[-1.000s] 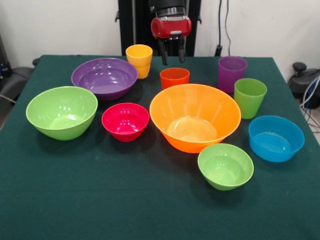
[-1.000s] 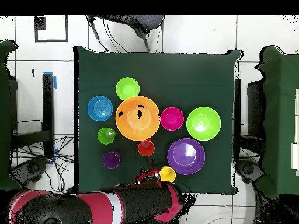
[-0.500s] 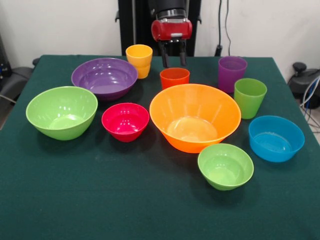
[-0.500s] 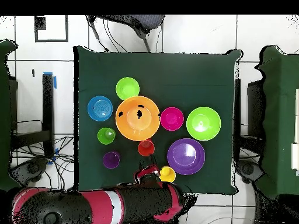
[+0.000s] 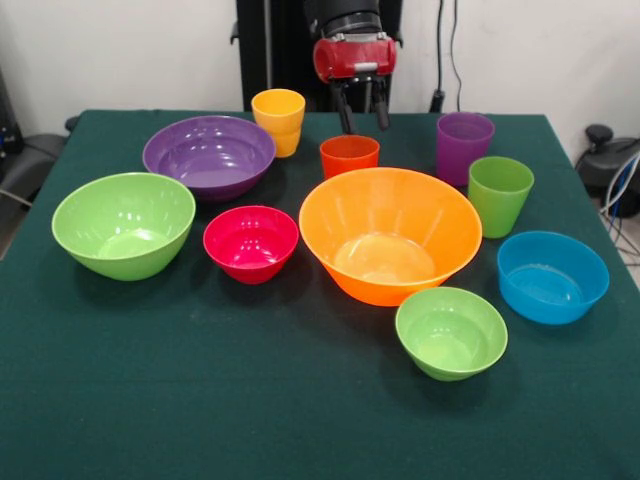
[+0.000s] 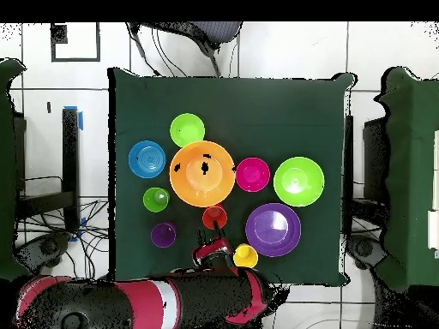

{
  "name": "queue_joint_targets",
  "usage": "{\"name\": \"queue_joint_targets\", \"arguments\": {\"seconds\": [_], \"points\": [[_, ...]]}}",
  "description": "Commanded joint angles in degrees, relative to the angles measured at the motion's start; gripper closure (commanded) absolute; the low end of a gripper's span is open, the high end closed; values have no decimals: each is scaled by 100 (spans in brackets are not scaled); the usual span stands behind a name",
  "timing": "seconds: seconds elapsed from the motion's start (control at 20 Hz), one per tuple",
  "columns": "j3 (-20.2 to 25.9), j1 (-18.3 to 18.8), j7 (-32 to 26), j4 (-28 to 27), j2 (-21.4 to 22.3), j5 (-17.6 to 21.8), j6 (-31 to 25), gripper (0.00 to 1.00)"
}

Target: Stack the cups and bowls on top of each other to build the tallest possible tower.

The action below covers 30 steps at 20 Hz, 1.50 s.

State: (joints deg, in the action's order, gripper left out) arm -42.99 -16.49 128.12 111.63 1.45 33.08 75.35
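Six bowls stand apart on the green table: orange (image 5: 390, 233) (image 6: 202, 173), purple (image 5: 209, 155) (image 6: 273, 229), big light green (image 5: 124, 223) (image 6: 298, 181), magenta-red (image 5: 251, 242) (image 6: 252, 174), small light green (image 5: 451, 331) (image 6: 187, 129) and blue (image 5: 552, 275) (image 6: 147, 159). Four cups stand upright at the robot's side: yellow (image 5: 278, 120) (image 6: 245, 255), orange-red (image 5: 349, 155) (image 6: 214, 217), purple (image 5: 464, 146) (image 6: 163, 234) and green (image 5: 499, 194) (image 6: 155, 200). My gripper (image 5: 364, 118) (image 6: 212, 247) is open and empty, hanging just behind and above the orange-red cup.
The table's edge (image 5: 300, 113) runs right behind the cups, with the black pedestal (image 5: 270, 50) beyond it. A chair (image 6: 184, 34) stands at the table's other side. Cables hang at the right (image 5: 620, 180).
My gripper has moved to the right in the front view, still behind the orange-red cup. The bowls and cups have not moved.
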Motion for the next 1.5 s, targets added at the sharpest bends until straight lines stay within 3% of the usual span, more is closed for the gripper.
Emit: {"name": "queue_joint_targets", "arguments": {"seconds": [0.05, 0.4, 0.95, 1.15, 1.5], "points": [[426, -152, -890, -296, -378, -459, 14, 0], [404, -278, -1006, -485, -896, -959, -99, 0], [203, -427, -857, -562, -1230, -1270, 67, 0], [160, -461, -771, -581, -1247, -1238, 63, 0], [170, -672, -609, -805, -1414, -973, -437, 0]]}}
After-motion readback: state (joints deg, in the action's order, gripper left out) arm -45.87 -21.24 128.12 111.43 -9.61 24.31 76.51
